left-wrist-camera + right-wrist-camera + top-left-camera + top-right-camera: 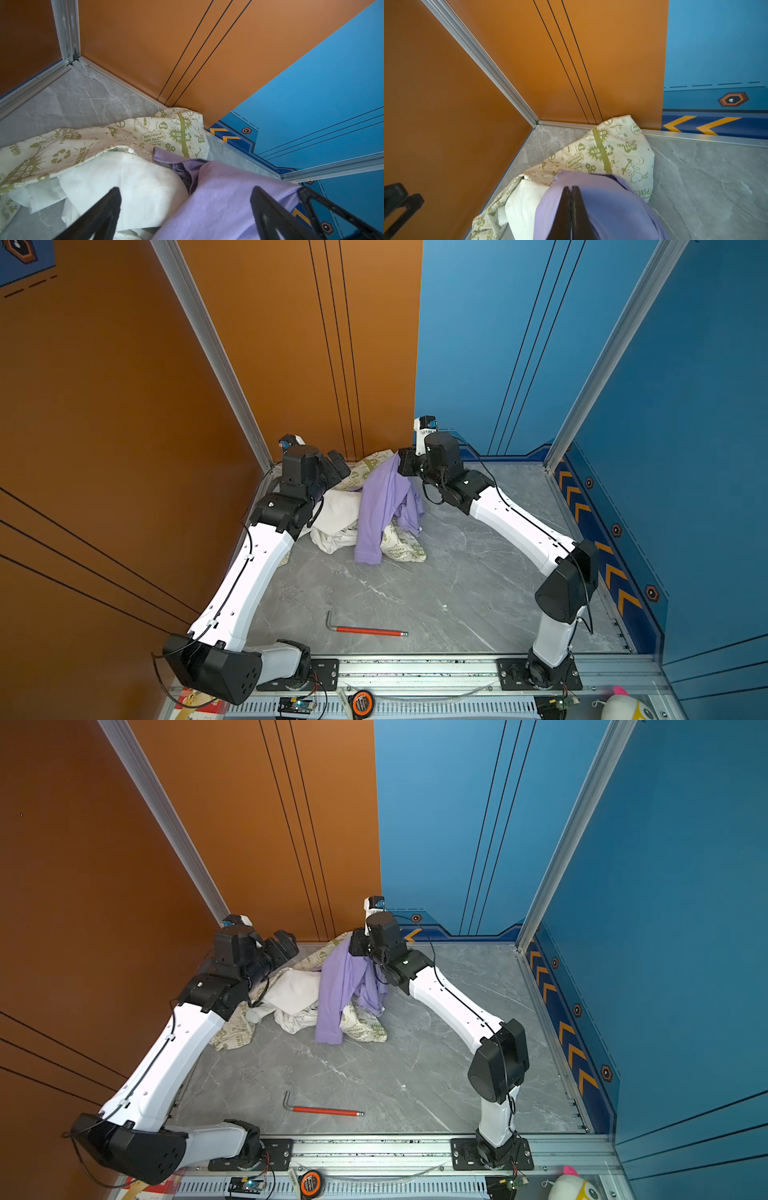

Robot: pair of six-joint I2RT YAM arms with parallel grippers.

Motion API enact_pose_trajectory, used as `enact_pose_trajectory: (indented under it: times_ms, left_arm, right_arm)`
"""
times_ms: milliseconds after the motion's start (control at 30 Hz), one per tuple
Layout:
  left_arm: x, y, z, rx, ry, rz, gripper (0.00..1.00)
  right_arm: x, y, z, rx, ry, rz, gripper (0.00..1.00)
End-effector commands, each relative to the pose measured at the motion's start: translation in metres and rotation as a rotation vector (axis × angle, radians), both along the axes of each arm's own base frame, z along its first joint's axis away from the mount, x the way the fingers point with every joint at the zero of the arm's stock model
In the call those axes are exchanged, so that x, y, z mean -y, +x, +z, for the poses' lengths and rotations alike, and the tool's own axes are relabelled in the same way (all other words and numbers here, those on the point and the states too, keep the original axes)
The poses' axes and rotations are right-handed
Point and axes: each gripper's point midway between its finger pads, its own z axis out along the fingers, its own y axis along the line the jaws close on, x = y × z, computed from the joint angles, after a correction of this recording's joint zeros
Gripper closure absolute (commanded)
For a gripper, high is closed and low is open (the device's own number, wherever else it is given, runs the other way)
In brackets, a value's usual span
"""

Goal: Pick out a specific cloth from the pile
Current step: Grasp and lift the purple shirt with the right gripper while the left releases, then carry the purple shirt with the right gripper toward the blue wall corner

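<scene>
Nearest the front, a hex key lies on the desk, well apart from the work, and is best left out of the path. Further in, the cloth is seen draped over the pile, its lower end hanging down to the desk in front. At its top, near the far wall, the cloth is clamped between the right fingers, which are pressed together on a fold. The left fingers are spread wide and empty, held over the white cloth beside the lavender folds.

The step in hand is judged to be the lift-away. It is best done by a slow rise toward the open desk on the right, so that the trailing end is drawn clear without the cream cloth being dragged along. Should the pile be seen to follow, it could be pinned by the left fingers.
</scene>
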Motion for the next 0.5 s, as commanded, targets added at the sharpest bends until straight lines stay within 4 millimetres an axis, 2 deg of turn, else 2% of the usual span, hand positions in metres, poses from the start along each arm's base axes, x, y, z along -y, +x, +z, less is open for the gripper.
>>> enact_pose_trajectory:
  times_ms: [0, 133, 267, 467]
  left_arm:
    - [0.001, 0.007, 0.015, 0.051, 0.016, 0.012, 0.01]
    - [0.005, 0.010, 0.019, 0.072, 0.034, 0.001, 0.02]
    - [0.008, 0.010, 0.025, 0.095, 0.063, -0.007, 0.02]
    - [0.012, 0.009, 0.033, 0.129, 0.103, -0.026, 0.02]
  right_arm:
    - [0.034, -0.009, 0.100, 0.205, 0.128, -0.080, 1.00]
    - [0.056, -0.012, 0.131, 0.264, 0.163, -0.135, 1.00]
    - [0.088, -0.012, 0.154, 0.313, 0.173, -0.208, 1.00]
    - [0.137, -0.012, 0.174, 0.374, 0.128, -0.318, 1.00]
